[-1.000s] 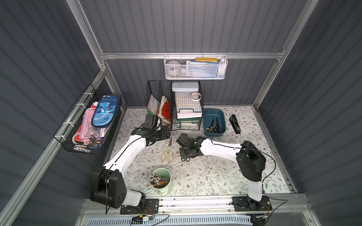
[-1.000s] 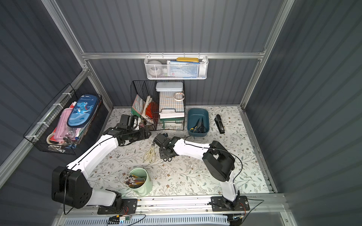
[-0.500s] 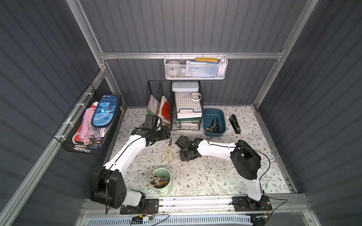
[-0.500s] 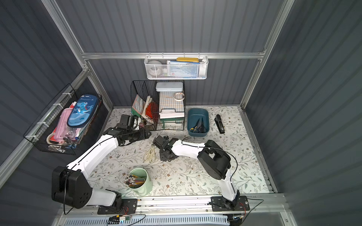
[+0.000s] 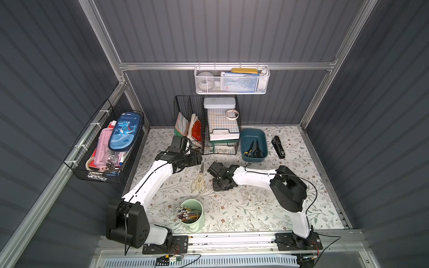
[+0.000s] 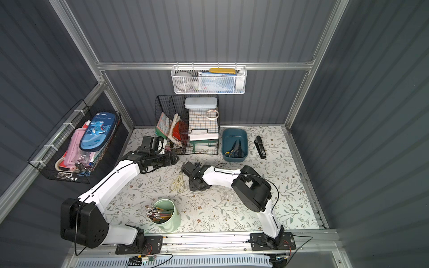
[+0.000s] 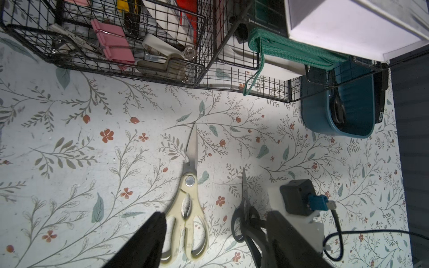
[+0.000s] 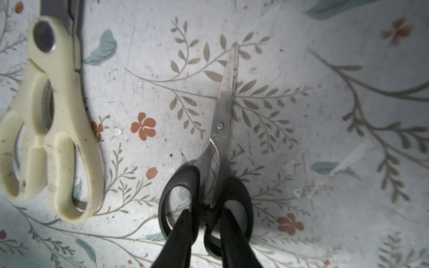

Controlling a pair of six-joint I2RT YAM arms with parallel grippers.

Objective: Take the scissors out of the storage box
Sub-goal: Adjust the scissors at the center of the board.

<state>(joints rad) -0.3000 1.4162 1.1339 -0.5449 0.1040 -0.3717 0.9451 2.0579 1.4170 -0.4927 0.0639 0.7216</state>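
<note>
right tool [image 8: 207, 214] clamped on handles of small black scissors [image 8: 224, 111], flat on mat [image 8: 313, 111], cream scissors [image 8: 67, 104] beside (left tool [image 7: 216, 217] apart)

In both top views the right gripper is covering the black scissors [image 8: 222, 109] beneath it. The pile [image 5: 254, 149] in the box [image 5: 252, 160] is overlapping and showing too small to count. In the right wrist view the cream scissors [image 8: 53, 130] are blurring, their blades running off the top edge. In the left wrist view the organiser [image 7: 204, 46] is screening part of the box, the box is hiding most of the stapler [image 7: 380, 92], and fingers [image 7: 285, 239] of the right gripper are partly covering the black handles and a finger of the left gripper one cream loop
</note>
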